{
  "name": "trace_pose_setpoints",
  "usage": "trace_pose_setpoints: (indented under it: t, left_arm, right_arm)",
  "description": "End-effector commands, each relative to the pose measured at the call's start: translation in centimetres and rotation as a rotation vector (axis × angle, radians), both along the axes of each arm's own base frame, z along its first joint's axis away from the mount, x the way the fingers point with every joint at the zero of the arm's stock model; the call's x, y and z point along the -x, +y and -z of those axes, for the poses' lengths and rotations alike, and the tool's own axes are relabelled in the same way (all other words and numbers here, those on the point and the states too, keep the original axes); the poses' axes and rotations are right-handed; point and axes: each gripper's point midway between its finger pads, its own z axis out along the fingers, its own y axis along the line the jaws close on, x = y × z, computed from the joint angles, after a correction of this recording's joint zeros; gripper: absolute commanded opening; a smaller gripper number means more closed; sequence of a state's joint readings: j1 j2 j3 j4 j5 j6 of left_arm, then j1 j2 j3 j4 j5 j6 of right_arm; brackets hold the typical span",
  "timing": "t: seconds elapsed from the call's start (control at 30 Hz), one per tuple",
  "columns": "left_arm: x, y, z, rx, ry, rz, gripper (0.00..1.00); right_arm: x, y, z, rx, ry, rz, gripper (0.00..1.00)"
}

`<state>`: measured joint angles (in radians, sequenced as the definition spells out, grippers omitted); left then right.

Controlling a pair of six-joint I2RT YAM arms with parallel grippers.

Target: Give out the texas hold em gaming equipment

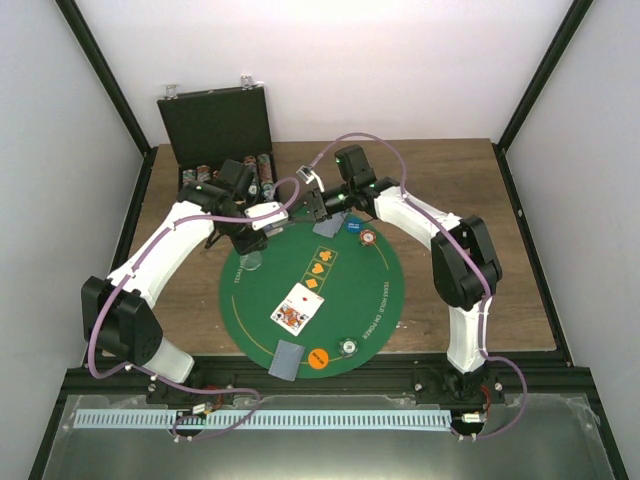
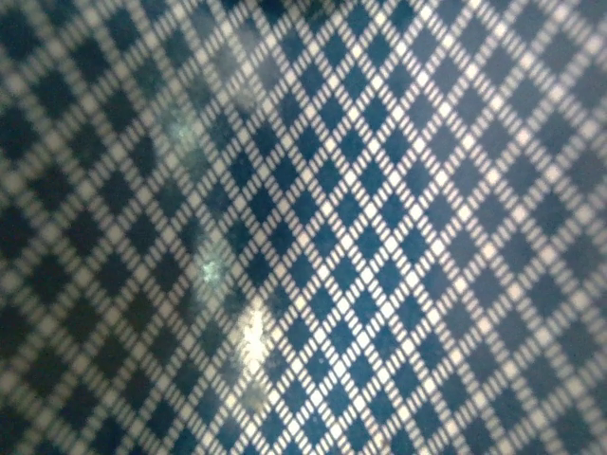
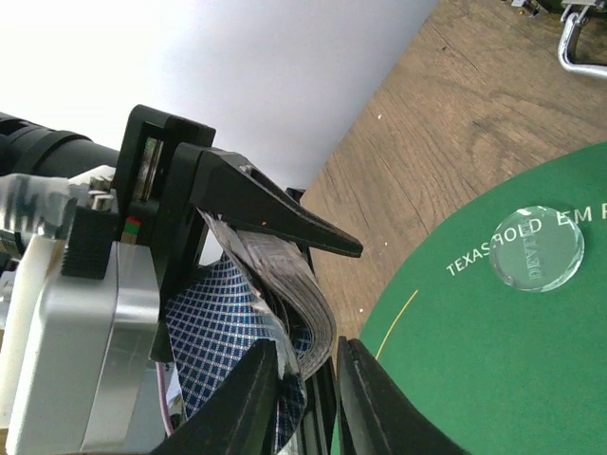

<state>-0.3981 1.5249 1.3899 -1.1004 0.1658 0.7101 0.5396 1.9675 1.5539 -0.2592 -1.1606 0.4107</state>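
My left gripper [image 1: 290, 208] is shut on a bent deck of playing cards [image 3: 303, 294] over the mat's far edge. The deck's blue chequered back [image 2: 303, 227] fills the left wrist view. My right gripper [image 3: 308, 346] faces it with a narrow gap between its jaws; the deck's curled lower edge sits in that gap. In the top view the right gripper [image 1: 312, 207] is next to the left one. On the green mat [image 1: 375, 300] lie a face-up card [image 1: 297, 307], face-down cards [image 1: 286, 358] [image 1: 325, 229], and orange [image 1: 318, 358], silvery [image 1: 348, 346], blue [image 1: 352, 226] and red-and-white [image 1: 369, 238] discs.
A clear disc [image 3: 537, 248] lies on the mat's left edge [image 1: 250, 262]. The open black case [image 1: 215, 125] stands at the back left with more discs [image 1: 262, 163] in it. Bare wooden table [image 1: 470, 190] lies right of the mat.
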Motion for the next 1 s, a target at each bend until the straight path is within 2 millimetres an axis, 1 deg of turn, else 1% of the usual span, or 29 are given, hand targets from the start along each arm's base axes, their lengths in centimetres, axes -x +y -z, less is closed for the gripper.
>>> trace_pose_setpoints:
  t: [0.0, 0.07, 0.17, 0.3, 0.4, 0.57, 0.7, 0.83, 0.87, 0.9, 0.97]
  left_arm:
    - [-0.1, 0.0, -0.5, 0.019, -0.021, -0.003, 0.40]
    - [-0.1, 0.0, -0.5, 0.019, -0.020, -0.004, 0.40]
    - [-0.1, 0.1, -0.4, 0.019, -0.020, -0.006, 0.40]
    - [-0.2, 0.3, -0.4, 0.019, -0.020, -0.011, 0.40]
    - [-0.3, 0.6, -0.4, 0.020, -0.021, -0.018, 0.40]
    - [-0.6, 1.0, -0.4, 0.025, -0.022, -0.041, 0.40]
    - [-0.8, 1.4, -0.5, 0.031, -0.023, -0.062, 0.40]
    - [-1.3, 2.4, -0.5, 0.038, -0.029, -0.110, 0.40]
    - [-1.5, 2.8, -0.5, 0.041, -0.031, -0.129, 0.40]
    - [-1.6, 3.1, -0.5, 0.044, -0.032, -0.142, 0.40]
    - [-1.8, 3.6, -0.6, 0.048, -0.030, -0.165, 0.40]
  right_arm:
    - [-0.2, -0.3, -3.2, -0.022, -0.081, 0.013, 0.16]
    - [-0.2, -0.3, -3.2, -0.017, -0.084, 0.013, 0.12]
    - [-0.2, -0.4, -3.5, -0.020, -0.089, 0.013, 0.01]
    - [-0.6, -1.0, -3.5, -0.002, -0.101, 0.035, 0.01]
    - [-1.3, -2.1, -3.6, 0.012, -0.111, 0.067, 0.01]
    - [-2.0, -3.7, -4.5, 0.016, -0.161, 0.107, 0.01]
    - [-3.0, -5.3, -5.0, 0.054, -0.229, 0.167, 0.01]
    - [-5.6, -7.6, -3.5, 0.278, -0.469, 0.316, 0.01]
    - [-6.0, -8.1, -2.5, 0.358, -0.566, 0.327, 0.01]
    - [-6.2, -8.3, -2.1, 0.418, -0.646, 0.345, 0.01]
    - [-6.1, -8.2, -0.3, 0.538, -0.853, 0.321, 0.01]
